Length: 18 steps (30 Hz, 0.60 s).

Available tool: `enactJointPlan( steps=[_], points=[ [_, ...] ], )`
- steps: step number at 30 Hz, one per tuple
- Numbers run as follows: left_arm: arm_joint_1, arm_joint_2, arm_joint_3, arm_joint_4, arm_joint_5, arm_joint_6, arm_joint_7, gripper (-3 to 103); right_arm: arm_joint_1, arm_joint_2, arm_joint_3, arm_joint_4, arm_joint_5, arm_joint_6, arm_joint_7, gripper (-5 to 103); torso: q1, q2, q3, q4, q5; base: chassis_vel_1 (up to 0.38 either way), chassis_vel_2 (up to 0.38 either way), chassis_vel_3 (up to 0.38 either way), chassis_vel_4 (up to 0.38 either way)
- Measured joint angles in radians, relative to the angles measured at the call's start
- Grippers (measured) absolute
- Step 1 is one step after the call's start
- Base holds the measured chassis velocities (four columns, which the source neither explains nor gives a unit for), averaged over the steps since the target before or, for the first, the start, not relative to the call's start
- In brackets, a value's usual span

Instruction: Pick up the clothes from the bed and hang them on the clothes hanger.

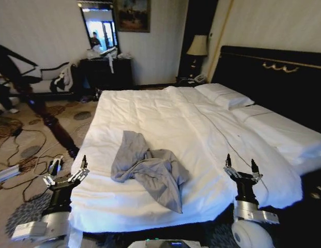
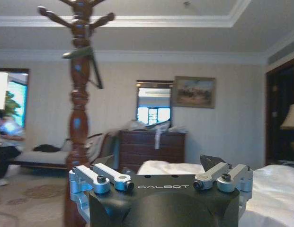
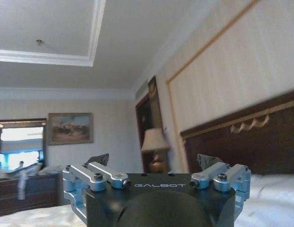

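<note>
While the bed [image 1: 201,119] runs lengthwise from its left foot edge up to the headboard [image 1: 274,72] on your right, its duvet spreads wide and mostly bare. You see carpet [image 1: 41,129] open along the bed's left edge, with cables [image 1: 26,150] strewn there. The shirt [image 1: 150,168] lies crumpled near the foot, toward the left, its long axis running diagonally from upper left down to lower right, one end reaching almost to the near edge. In the left wrist view the hanger [image 2: 87,64] hangs high on a wooden stand [image 2: 79,118]. Your left gripper [image 1: 66,174] points forward beside the bed's left corner, fingers spread. Your right gripper [image 1: 242,168] points forward over the near edge, well right of the shirt, fingers likewise parted, grasping nothing.
</note>
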Motion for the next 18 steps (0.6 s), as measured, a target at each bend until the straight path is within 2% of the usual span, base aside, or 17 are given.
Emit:
enactJointPlan(
  steps=[4,12,15,18],
  points=[
    [-0.006,-0.003,0.008,0.014,0.013,-0.006,0.000,100,-0.007,-0.003,-0.008,0.030,0.026,-0.049,0.024,100,-0.006,-0.013,-0.007,0.0003,0.0000,0.097,0.105,0.097,0.113],
    [-0.014,0.009,0.008,0.020,0.013,-0.022,-0.002,100,-0.008,-0.011,0.000,0.020,-0.001,-0.044,0.024,100,-0.009,-0.023,-0.014,0.0005,0.0003,0.077,0.081,0.110,0.108],
    [-0.014,0.017,0.006,0.020,0.012,-0.027,0.004,100,-0.013,-0.001,0.001,0.020,-0.016,-0.039,0.025,100,-0.010,-0.023,-0.014,-0.0004,0.0004,0.002,0.009,0.010,0.020],
    [-0.015,0.022,0.005,0.021,0.011,-0.031,0.007,100,-0.018,0.008,0.001,0.021,-0.028,-0.033,0.023,100,-0.010,-0.023,-0.014,-0.0001,0.0004,0.000,0.000,0.000,0.000]
  ],
)
